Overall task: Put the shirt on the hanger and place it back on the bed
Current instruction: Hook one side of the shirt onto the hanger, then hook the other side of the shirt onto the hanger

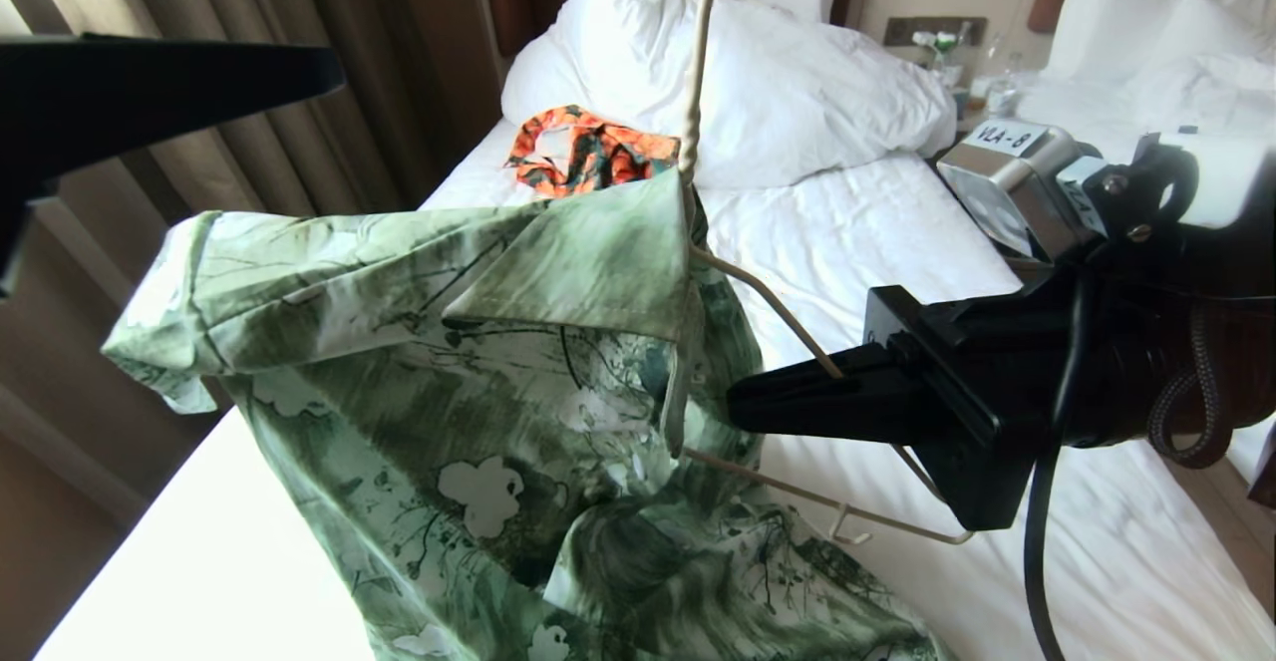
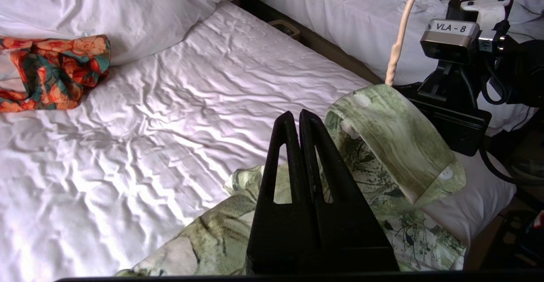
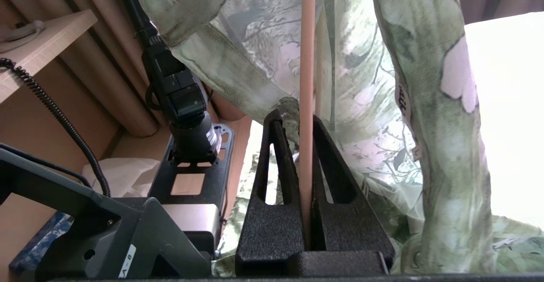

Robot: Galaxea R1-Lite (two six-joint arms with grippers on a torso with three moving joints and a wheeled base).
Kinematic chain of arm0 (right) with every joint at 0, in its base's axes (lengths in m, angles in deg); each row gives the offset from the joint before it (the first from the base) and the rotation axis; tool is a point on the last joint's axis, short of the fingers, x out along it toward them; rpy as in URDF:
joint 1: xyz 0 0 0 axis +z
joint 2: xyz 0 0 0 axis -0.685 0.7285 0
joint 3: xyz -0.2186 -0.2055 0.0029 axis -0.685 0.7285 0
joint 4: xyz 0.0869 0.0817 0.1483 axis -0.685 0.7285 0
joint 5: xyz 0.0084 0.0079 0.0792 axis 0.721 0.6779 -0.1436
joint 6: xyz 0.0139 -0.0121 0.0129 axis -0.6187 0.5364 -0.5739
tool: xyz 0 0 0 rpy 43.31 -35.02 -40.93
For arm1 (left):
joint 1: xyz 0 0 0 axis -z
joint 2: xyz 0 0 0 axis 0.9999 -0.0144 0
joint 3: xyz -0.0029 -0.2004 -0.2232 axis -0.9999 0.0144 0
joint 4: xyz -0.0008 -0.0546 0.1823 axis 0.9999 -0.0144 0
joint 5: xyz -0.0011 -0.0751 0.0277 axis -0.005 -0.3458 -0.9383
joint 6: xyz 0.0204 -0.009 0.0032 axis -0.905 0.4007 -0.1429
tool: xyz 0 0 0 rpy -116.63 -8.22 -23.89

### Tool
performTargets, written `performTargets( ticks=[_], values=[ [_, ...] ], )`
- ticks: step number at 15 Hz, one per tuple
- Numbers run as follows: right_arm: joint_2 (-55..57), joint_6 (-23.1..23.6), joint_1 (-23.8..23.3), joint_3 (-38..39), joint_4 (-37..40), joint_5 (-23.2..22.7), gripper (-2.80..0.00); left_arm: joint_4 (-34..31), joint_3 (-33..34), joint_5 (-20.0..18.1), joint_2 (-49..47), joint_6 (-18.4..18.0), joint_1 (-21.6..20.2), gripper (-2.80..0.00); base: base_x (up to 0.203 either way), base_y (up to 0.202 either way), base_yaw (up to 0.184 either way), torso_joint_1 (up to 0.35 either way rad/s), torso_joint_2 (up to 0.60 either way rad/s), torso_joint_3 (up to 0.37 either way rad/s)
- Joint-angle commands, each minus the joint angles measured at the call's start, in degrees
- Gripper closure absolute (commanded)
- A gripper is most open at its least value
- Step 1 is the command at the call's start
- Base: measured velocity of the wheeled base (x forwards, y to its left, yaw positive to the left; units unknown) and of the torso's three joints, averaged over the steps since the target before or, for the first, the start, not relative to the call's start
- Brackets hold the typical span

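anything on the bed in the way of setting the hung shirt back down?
Nothing visible blocks it. The right gripper holds the hanger with the shirt draped above the bed. The sheet beneath is bare; the orange garment lies further up, by the pillows.

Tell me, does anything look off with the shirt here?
Yes. The shirt hangs lopsided: it covers only one side of the hanger, whose other shoulder wire is bare where the right gripper clamps it.
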Motion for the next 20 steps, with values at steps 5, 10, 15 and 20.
performTargets(
  ticks=[5,10,15,20],
  values=[
    [2.56,0.00,0.93,-0.24,-0.36,-0.35,0.00,-0.07,1.90,-0.12,-1.50,-3.69,2.30,-2.80,0.000,0.000,0.000,0.000,0.00,0.000],
    [2.28,-0.09,1.19,0.11,-0.20,-0.44,0.00,0.26,3.59,-1.85,-6.30,-3.71,4.27,-2.80,0.000,0.000,0.000,0.000,0.00,0.000],
    [1.45,-0.09,1.54,0.37,-0.27,-0.84,0.00,0.98,4.78,-1.94,-9.08,-3.71,4.18,-2.80,0.000,0.000,0.000,0.000,0.00,0.000],
    [0.11,-0.09,1.89,1.57,-0.27,-0.97,0.00,2.70,1.38,-1.64,-10.64,-4.08,3.76,-2.80,0.000,0.000,0.000,0.000,0.00,0.000]
  ],
)
